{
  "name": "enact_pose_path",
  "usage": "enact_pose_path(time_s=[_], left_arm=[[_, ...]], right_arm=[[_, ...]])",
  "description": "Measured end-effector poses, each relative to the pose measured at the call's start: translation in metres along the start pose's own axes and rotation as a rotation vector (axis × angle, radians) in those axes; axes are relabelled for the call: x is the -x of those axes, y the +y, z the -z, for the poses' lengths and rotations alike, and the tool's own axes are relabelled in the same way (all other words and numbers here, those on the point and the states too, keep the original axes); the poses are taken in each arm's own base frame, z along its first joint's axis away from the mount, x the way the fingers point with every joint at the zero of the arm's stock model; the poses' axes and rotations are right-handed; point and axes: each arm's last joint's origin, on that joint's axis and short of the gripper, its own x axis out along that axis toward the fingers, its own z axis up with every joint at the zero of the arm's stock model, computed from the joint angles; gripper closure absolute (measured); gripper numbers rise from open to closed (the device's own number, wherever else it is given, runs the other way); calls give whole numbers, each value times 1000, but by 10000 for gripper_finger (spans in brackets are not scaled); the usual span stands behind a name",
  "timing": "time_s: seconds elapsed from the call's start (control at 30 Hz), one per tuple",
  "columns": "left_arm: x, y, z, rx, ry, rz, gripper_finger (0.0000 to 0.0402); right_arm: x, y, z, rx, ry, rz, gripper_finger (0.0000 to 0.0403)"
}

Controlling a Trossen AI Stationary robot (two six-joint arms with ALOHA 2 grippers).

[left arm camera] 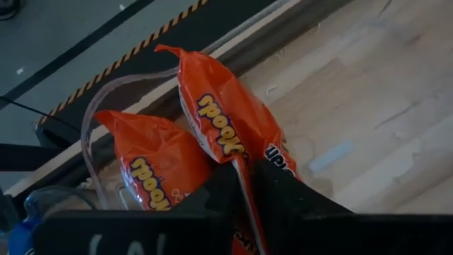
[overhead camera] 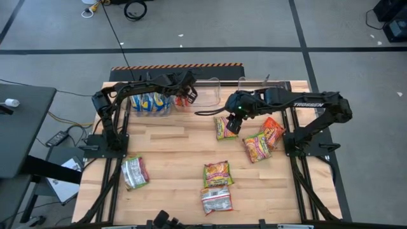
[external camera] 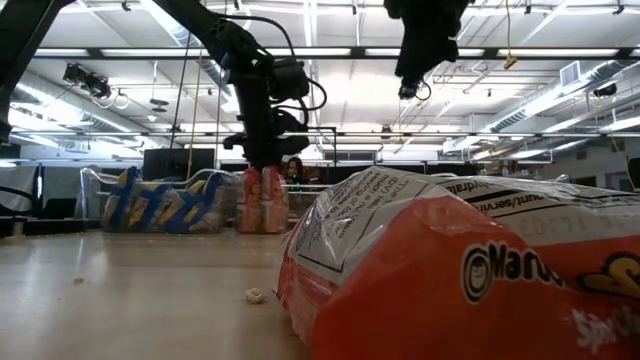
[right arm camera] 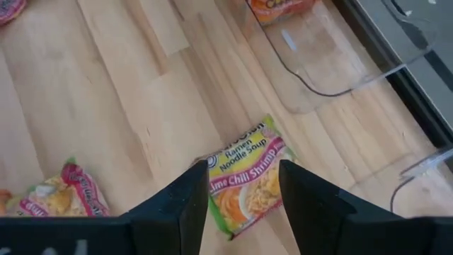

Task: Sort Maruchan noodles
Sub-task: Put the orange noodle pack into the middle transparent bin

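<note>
Crinkly plastic film, light, soft and slippery: Maruchan noodles, brittle inside, best pinched by a thin edge or across the flat. One orange packet [left arm camera: 226, 127], gripped at its edge by the left gripper [left arm camera: 244, 188] fingers, hangs over a clear bin [overhead camera: 180, 100] at the desk's [overhead camera: 172, 152] far edge. A lime chili shrimp packet [right arm camera: 244, 180] lies flat beneath the right gripper [right arm camera: 244, 195], fingers spread and empty.

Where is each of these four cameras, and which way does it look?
High: overhead, straight down on the table, both arms.
Low: at tabletop height, looking level past an orange packet; arms hang from above.
Left wrist: on the left arm, over its claw pinching an orange packet.
Right wrist: over the open right claw, above a lime packet.
Shared: the high view shows that lime packet too.
</note>
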Motion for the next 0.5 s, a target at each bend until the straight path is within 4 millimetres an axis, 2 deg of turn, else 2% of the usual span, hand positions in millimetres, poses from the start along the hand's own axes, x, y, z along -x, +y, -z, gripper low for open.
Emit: enact_pose_path(time_s=[0.27,0.5], left_arm=[[5,4,-2,-28,46,2,341],[1,9,1,-72,94,1,341]], right_arm=[[-19,-8,-2,-32,-55,-41,224],[-48,-22,4,-75,-103,-20,224]])
